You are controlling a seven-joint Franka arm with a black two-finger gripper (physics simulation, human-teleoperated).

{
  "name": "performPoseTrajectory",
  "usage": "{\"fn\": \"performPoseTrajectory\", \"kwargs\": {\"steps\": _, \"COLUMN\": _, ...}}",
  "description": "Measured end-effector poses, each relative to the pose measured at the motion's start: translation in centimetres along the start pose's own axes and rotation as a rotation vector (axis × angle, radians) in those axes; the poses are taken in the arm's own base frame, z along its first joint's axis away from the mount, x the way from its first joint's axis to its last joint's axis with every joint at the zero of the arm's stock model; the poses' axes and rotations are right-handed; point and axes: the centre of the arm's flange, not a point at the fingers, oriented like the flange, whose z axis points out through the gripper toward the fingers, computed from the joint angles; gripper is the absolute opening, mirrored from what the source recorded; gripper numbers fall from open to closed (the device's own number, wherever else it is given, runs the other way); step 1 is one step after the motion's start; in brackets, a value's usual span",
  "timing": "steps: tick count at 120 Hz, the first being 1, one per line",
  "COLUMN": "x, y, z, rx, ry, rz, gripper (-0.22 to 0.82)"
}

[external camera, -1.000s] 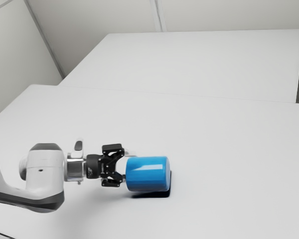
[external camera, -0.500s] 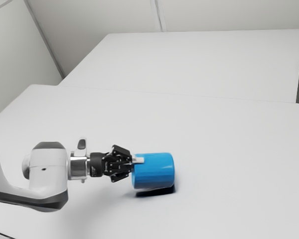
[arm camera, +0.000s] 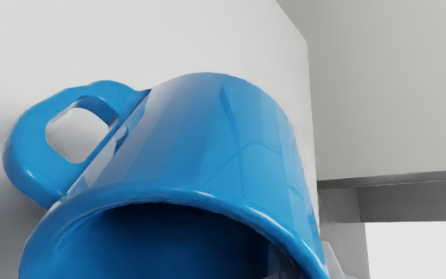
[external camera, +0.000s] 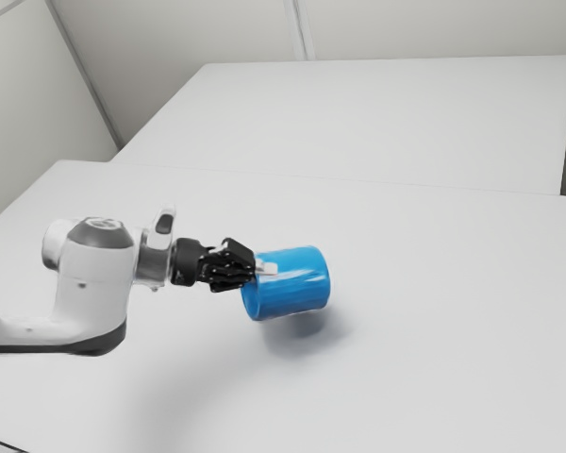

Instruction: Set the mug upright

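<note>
The mug (external camera: 297,281) has left the worktop (external camera: 434,330), where it lay on its side a second ago; I see it in the air now, its base end tipped a little higher than its mouth. Its shadow (external camera: 305,343) has come away beneath it and gone softer. The fingers (external camera: 267,269), spread then, have closed on the rim, and the arm (external camera: 99,283) has risen and rolled its hand.

Bright, diffuse light washes across the white table (external camera: 434,283) in the exterior view, casting a soft-edged gray shadow (external camera: 307,337) beneath the blue mug (external camera: 291,288). In the wrist view, white glints streak the glossy rim (arm camera: 207,195), while the interior (arm camera: 161,240) falls into dark blue shade.
</note>
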Motion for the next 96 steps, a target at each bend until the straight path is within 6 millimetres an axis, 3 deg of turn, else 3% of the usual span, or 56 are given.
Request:
{"fn": "performPoseTrajectory", "kwargs": {"steps": 8, "x": 2.6, "y": 1.5, "z": -1.4, "rx": 0.160, "ry": -0.111, "rz": 0.254, "gripper": -0.18}}
{"fn": "performPoseTrajectory", "kwargs": {"steps": 22, "x": 8.5, "y": 9.3, "z": -4.4, "rx": 0.415, "ry": -0.302, "rz": 0.660, "gripper": -0.18}}
{"fn": "performPoseTrajectory", "kwargs": {"steps": 30, "x": 10.1, "y": 11.7, "z": -5.4, "rx": 0.550, "ry": -0.414, "rz": 0.739, "gripper": -0.18}}
{"fn": "performPoseTrajectory", "kwargs": {"steps": 53, "x": 9.5, "y": 8.8, "z": -4.1, "rx": 0.803, "ry": -0.654, "rz": 0.616, "gripper": -0.18}}
{"fn": "performPoseTrajectory", "kwargs": {"steps": 75, "x": 9.0, "y": 5.8, "z": -1.8, "rx": 0.931, "ry": -0.688, "rz": 0.483, "gripper": -0.18}}
{"fn": "performPoseTrajectory", "kwargs": {"steps": 96, "x": 8.4, "y": 3.8, "z": -0.9, "rx": 0.995, "ry": -0.682, "rz": 0.359, "gripper": -0.18}}
